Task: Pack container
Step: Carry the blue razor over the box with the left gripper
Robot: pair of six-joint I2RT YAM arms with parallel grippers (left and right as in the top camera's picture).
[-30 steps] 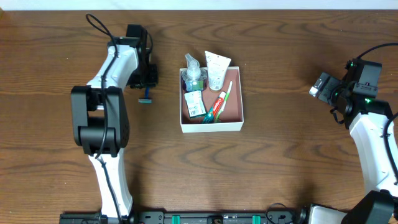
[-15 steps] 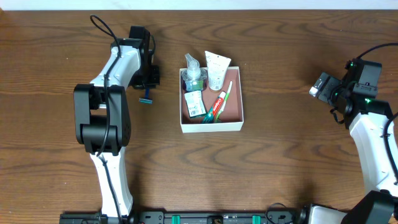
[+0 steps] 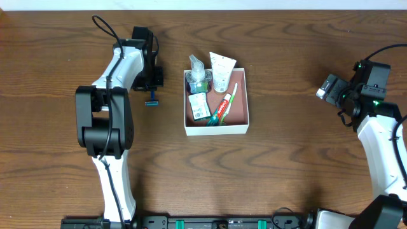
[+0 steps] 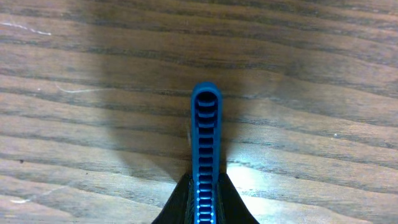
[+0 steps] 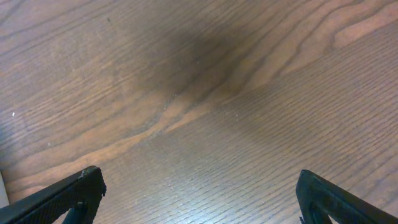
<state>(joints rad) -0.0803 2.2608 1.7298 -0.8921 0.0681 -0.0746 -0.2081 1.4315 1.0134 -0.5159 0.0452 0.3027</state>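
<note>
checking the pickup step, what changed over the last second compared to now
The left gripper closed onto the handle of the blue razor and now pinches it; the left arm shifted slightly, and the razor barely moved. The right gripper stayed wide open at the right side, and the container kept its place.
</note>
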